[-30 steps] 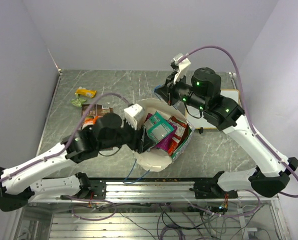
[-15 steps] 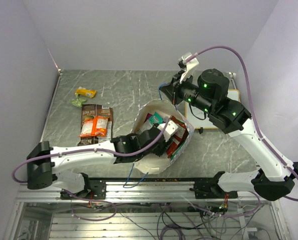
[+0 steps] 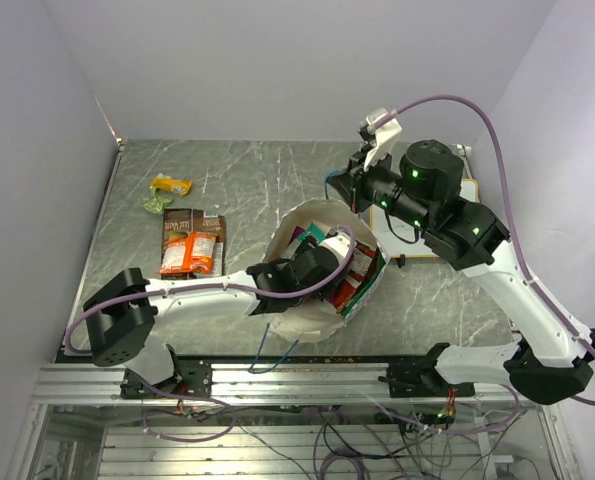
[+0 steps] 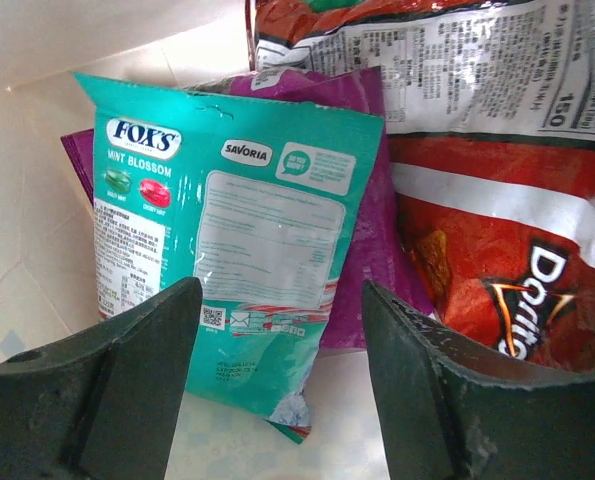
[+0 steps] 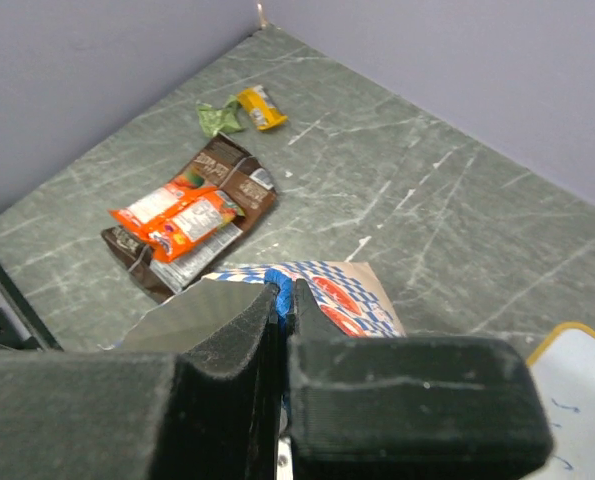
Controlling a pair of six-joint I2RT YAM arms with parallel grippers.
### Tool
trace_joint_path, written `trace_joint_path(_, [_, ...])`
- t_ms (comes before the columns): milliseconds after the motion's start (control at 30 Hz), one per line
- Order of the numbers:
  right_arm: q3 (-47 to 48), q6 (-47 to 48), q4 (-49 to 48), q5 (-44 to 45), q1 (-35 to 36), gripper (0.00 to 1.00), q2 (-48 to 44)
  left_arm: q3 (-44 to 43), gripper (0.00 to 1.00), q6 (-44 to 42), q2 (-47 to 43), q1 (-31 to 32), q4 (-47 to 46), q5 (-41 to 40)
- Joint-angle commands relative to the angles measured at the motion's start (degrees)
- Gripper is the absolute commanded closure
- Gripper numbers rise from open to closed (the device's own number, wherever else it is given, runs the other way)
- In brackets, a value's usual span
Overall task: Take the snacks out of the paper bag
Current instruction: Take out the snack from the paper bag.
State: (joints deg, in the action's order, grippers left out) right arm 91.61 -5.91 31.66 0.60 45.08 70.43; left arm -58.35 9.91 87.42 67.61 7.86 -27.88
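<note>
**Figure.** We see the left gripper (image 4: 280,300) inside the paper bag (image 3: 302,322), its fingers spread wide, with a teal packet (image 4: 247,230) framed between them. This packet overlaps a magenta packet (image 4: 372,260) beside a red chip bag (image 4: 497,270). The right gripper (image 5: 282,308) is pressed together on the blue cord handle (image 5: 280,284). Orange and brown packets (image 3: 189,250) lie on the table (image 3: 257,180), well apart from the bag.

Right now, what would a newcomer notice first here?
The cream paper bag gapes at centre, with the left claw open inside it, facing a teal mint packet beside a red Doritos bag. The right claw pinches the bag's blue cord handle, and several packets lie out to its left.
</note>
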Motion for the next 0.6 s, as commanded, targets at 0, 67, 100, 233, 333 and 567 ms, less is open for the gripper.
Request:
trace_joint_path(0, [1.97,3.63,1.25,4.63,0.34,1.0,-2.79,-1.02,0.23,2.35,0.25,-0.73,-4.09,0.13])
trace_joint_path(67, [2.72,4.25,2.02,5.66,0.26,1.0,-2.29,0.03,0.21,2.78,0.21,-0.73,-5.49,0.68])
trace_joint_path(100, [3.41,4.24,2.29,5.65,0.28,1.0,-1.71,0.29,0.2,3.03,0.4,-0.73,-5.8,0.41])
trace_joint_path(233, [7.46,4.59,4.66,3.21,0.32,1.0,1.63,0.3,0.14,2.05,2.06,-0.9,-6.48,0.09])
trace_joint_path(333, [8.41,3.53,5.63,2.48,0.31,1.0,2.54,-1.43,0.09,1.45,3.74,-1.24,-5.1,0.37])
trace_joint_path(567, [6.18,1.93,2.21,2.56,0.3,1.0,0.7,-2.8,0.09,-2.0,6.84,-5.01,-3.91,-0.2])
